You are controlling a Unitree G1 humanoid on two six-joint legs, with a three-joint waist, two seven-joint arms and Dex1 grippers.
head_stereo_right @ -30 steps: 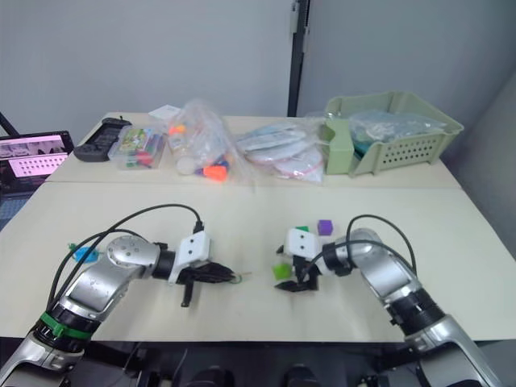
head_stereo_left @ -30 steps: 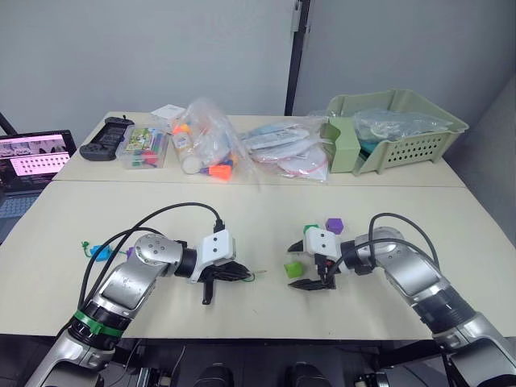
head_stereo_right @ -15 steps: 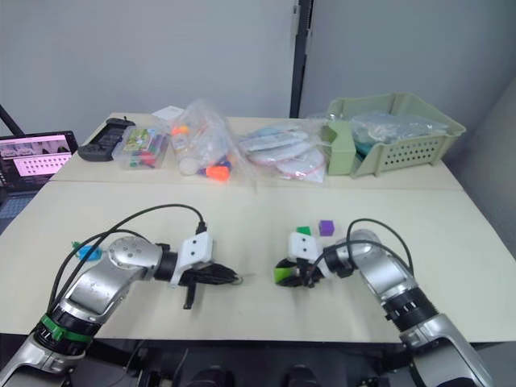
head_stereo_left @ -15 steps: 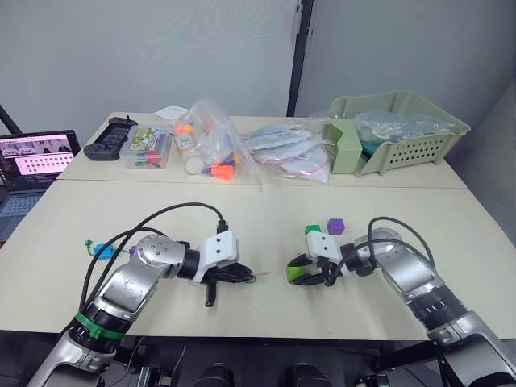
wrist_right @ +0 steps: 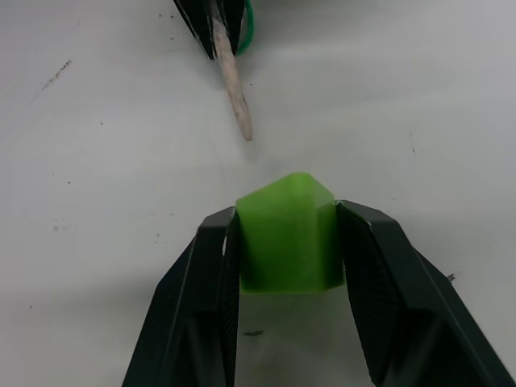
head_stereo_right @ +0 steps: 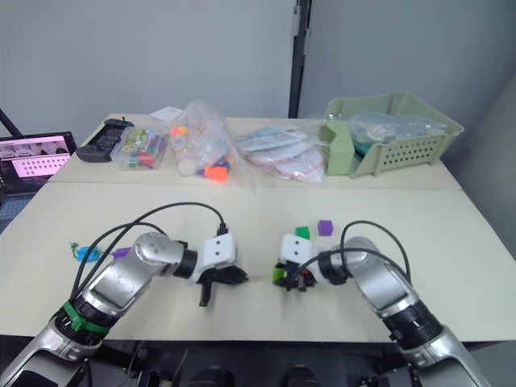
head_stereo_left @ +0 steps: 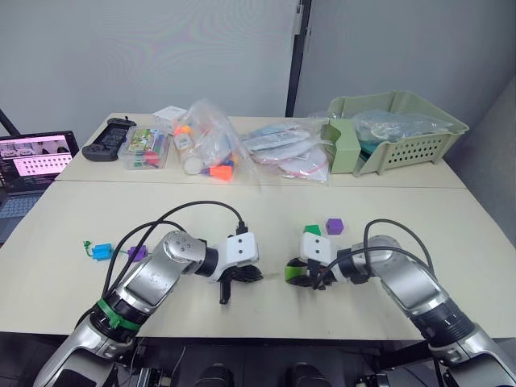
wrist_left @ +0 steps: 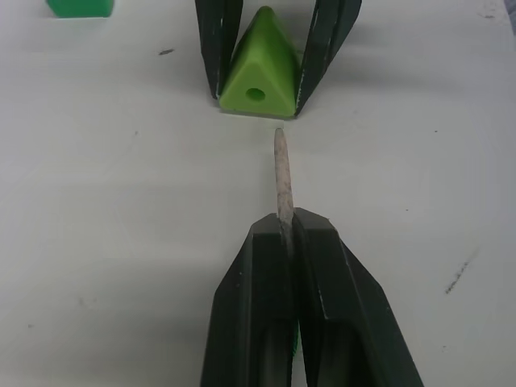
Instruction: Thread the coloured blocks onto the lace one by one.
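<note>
My right gripper is shut on the lime green block, holding it just above the table in front of me. Its hole faces the lace's pale stiff tip, which stops a short gap from the block. My left gripper is shut on that tip, and the green cord trails back behind it. The two grippers face each other closely. A dark green block and a purple block lie just beyond the right gripper. A blue block and another purple block lie at the left by the lace's end.
Along the back of the table stand clear bags of small items, a clear box, a black controller and a green basket. A laptop stands off the table's left edge. Black cables arch over both arms.
My right gripper has shut on the lime green block and shifted slightly left. My left gripper has carried the lace tip to the right, close up to the block.
</note>
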